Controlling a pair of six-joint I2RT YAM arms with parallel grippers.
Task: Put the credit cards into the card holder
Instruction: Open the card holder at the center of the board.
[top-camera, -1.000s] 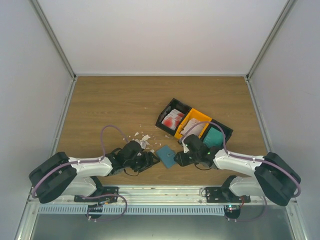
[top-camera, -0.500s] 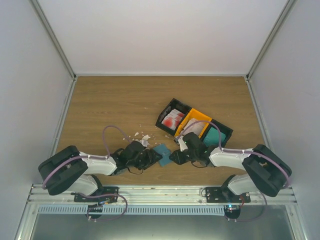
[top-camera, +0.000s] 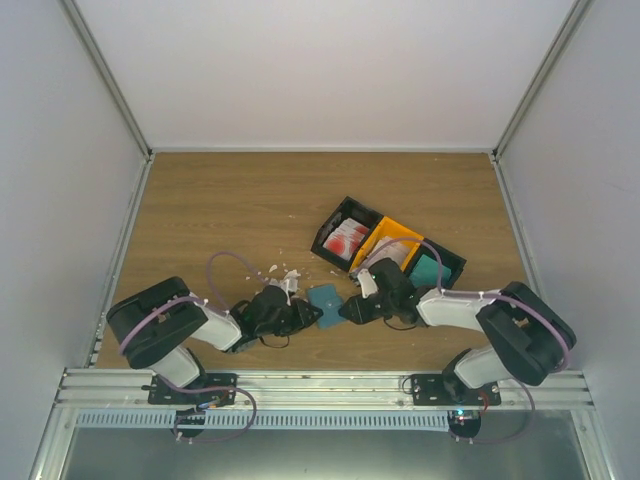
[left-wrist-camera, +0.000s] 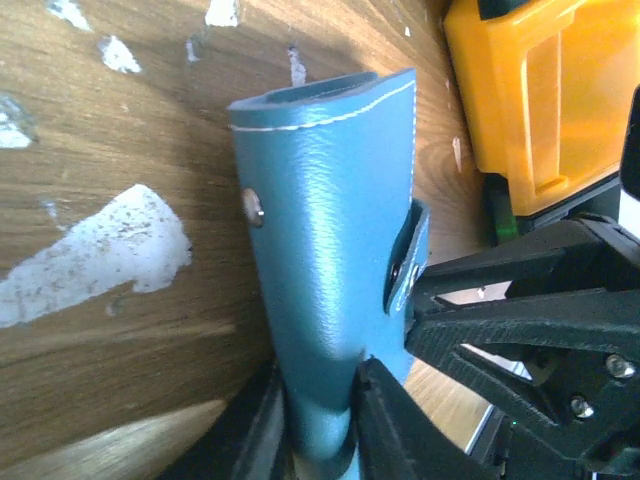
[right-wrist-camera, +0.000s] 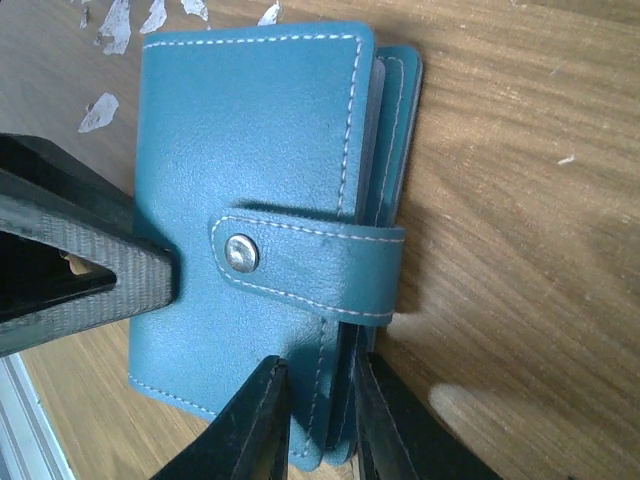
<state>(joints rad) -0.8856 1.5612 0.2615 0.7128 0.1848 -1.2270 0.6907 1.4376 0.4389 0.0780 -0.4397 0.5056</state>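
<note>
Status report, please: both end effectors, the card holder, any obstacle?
Left end effector shut on holder. Right end effector shut on holder too. Strap snapped shut across its opening. Cards in trays.

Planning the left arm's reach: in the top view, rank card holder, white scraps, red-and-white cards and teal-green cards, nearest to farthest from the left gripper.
1. card holder, held in the left gripper.
2. white scraps, just beyond it, slightly left.
3. red-and-white cards, farther back, to the right.
4. teal-green cards, farthest right.
</note>
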